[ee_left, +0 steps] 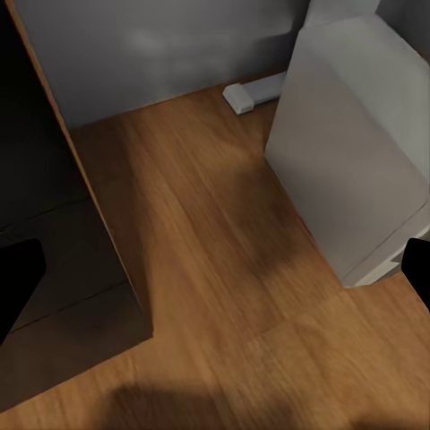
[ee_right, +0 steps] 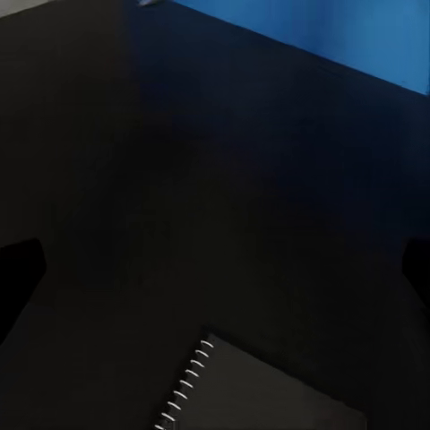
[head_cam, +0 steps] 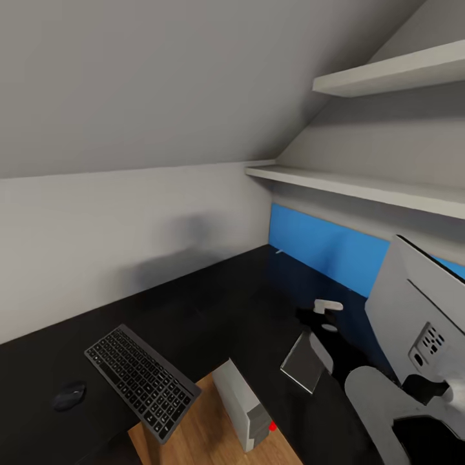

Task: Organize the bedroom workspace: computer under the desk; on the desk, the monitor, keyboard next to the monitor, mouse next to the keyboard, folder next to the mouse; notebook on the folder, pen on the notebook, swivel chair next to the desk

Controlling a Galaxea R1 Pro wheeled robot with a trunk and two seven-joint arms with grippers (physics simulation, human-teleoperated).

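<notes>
Two input things, keyboard (head_cam: 142, 381) and mouse (head_cam: 68, 395), sit on the black surface (head_cam: 213, 303); computer (head_cam: 242, 405) stands below. Both end effectors look spread apart.

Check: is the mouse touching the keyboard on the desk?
Apart. The head view shows bare black desk top between the mouse and the near end of the keyboard.

Soft, even light with no visible lamp. The glossy black desk (head_cam: 213, 303) mirrors the blue panel (head_cam: 323, 248) at 2 o'clock and shows a blurry shadow on the wall (head_cam: 97, 219) toward 10 o'clock. Wide-angle bending tilts the shelves (head_cam: 361, 184). The wrist views are dim and slightly soft, with smudged shadows on the floor (ee_left: 224, 269).
</notes>
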